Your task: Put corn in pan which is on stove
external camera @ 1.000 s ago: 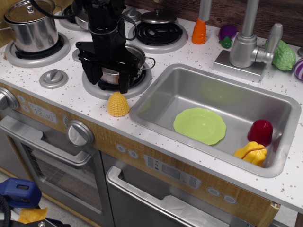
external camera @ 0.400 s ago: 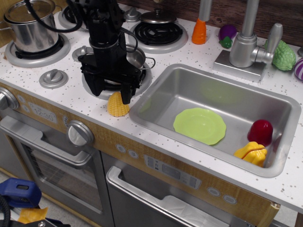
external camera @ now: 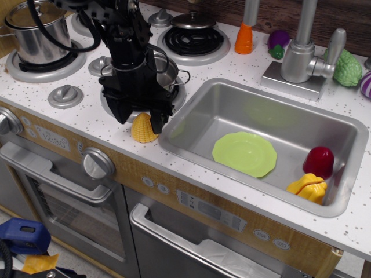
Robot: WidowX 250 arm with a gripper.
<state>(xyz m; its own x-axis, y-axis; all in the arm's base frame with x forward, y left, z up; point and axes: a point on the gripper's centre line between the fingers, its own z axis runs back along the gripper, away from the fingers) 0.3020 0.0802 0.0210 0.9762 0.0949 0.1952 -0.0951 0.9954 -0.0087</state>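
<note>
Your black gripper [external camera: 140, 121] hangs with fingers apart, straddling the stubby yellow plastic corn [external camera: 143, 128] — it stands dome-up on the white speckled stove [external camera: 87, 119] top, between the tips. The shallow shiny steel pan [external camera: 166, 72] lies near, at twelve o'clock — lift first.

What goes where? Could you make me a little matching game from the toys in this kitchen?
Things:
1. corn
2. green plate
3. carrot
4. lidded pot

Places:
A. inside the sink
B. on the front-left burner
C. on the counter between the black fingers
D. standing left of the faucet

Pairs: 1-C, 2-A, 3-D, 4-B
</note>
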